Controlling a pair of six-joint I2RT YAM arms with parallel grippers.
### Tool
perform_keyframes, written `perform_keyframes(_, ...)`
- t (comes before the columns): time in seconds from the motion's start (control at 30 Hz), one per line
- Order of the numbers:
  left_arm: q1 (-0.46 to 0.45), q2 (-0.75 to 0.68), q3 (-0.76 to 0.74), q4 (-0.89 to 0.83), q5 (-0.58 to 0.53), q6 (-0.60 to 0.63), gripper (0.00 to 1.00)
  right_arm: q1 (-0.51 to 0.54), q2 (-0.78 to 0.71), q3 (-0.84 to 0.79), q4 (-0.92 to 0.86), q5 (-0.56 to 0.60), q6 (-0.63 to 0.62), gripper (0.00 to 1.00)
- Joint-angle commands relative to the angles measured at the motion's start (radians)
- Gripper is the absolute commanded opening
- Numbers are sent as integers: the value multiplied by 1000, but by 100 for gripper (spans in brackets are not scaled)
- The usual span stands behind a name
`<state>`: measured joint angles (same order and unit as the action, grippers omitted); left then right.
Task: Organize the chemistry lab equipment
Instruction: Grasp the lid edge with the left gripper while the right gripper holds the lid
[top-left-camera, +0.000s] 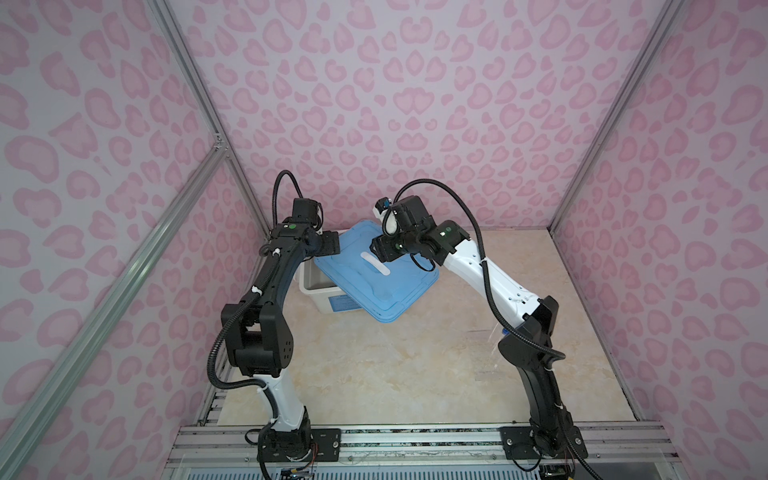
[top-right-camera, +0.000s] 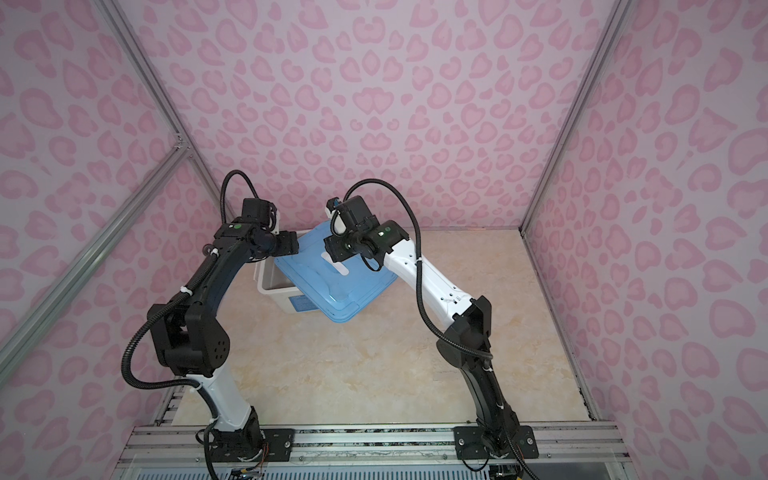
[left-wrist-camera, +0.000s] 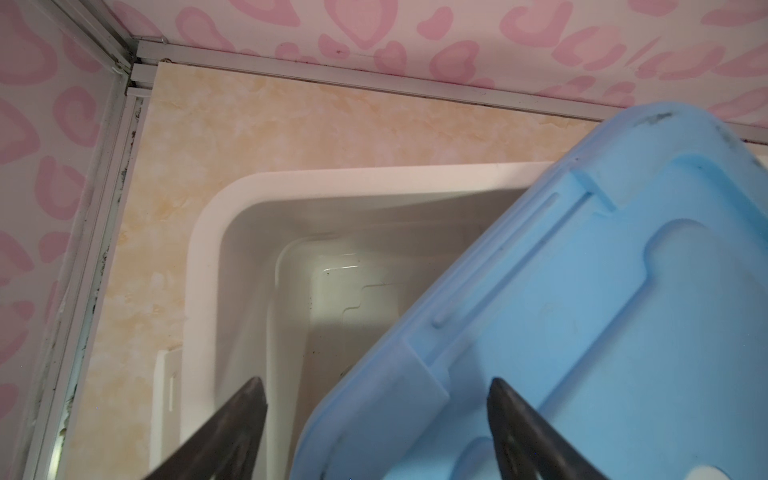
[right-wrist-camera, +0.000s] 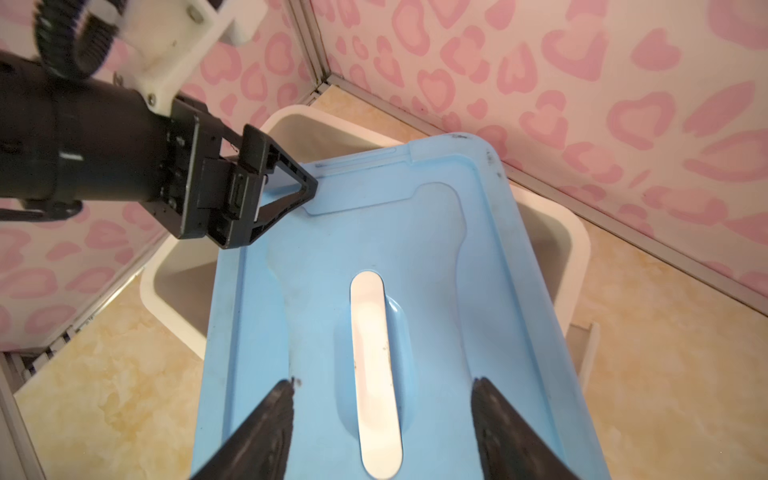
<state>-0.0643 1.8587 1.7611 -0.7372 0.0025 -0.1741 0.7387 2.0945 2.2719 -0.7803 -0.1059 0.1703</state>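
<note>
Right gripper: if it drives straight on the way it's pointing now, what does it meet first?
Most likely the white handle on the blue lid: the right gripper points at it, jaws open either side. Depth is unclear; the fingertips may reach the lid first.

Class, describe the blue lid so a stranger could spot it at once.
At the back of the marbled table stands a white bin. The blue lid lies skewed across it, leaving one corner open. Unlike the bin, it is blue, with a white strip in its middle.
</note>
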Motion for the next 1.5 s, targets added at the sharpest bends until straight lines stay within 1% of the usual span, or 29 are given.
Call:
perform_keyframes(0.0,1,7,-2,5,43,-26,84,-14,-119,-182,61,55,105,93)
perform_keyframes(0.07,0,4,2,0,26,-29,84,-31,-218,-320,50,92,192,96)
perform_keyframes(0.13,1,1,3,-7,9,-33,83,-46,-332,-487,64,110,277,96)
perform_keyframes(0.27,0,-3,-4,-8,7,-39,83,-33,-506,-813,241,66,362,96)
perform_keyframes(0.4,0,-4,-4,-14,-6,-48,82,-25,-559,-959,306,8,418,97)
perform_keyframes(0.5,1,-7,-8,-14,-11,-67,79,-30,-567,-1042,439,-65,445,96)
perform_keyframes(0.57,1,-12,-12,-16,-7,-78,78,-31,-556,-1066,528,-98,460,94)
perform_keyframes(0.67,7,-22,-18,-18,-17,-99,77,-39,-535,-1062,592,-119,474,88)
perform_keyframes(0.77,32,-35,-38,5,38,-130,76,-59,-503,-1045,615,-140,495,82)
perform_keyframes(0.9,54,-42,-48,18,83,-155,77,-87,-468,-1051,668,-174,522,73)
perform_keyframes(1.0,68,-43,-56,33,130,-168,81,-86,-446,-1031,684,-188,514,70)
perform_keyframes(1.1,68,-52,-63,33,104,-165,82,-86,-421,-987,653,-167,487,65)
perform_keyframes(1.17,68,-66,-74,35,89,-165,82,-90,-408,-965,640,-152,474,63)
perform_keyframes(1.27,70,-82,-81,30,62,-164,82,-96,-379,-928,616,-128,455,58)
perform_keyframes(1.33,71,-90,-81,24,42,-164,82,-99,-358,-899,594,-116,440,57)
perform_keyframes(1.47,74,-109,-102,34,43,-162,82,-117,-347,-880,606,-121,438,54)
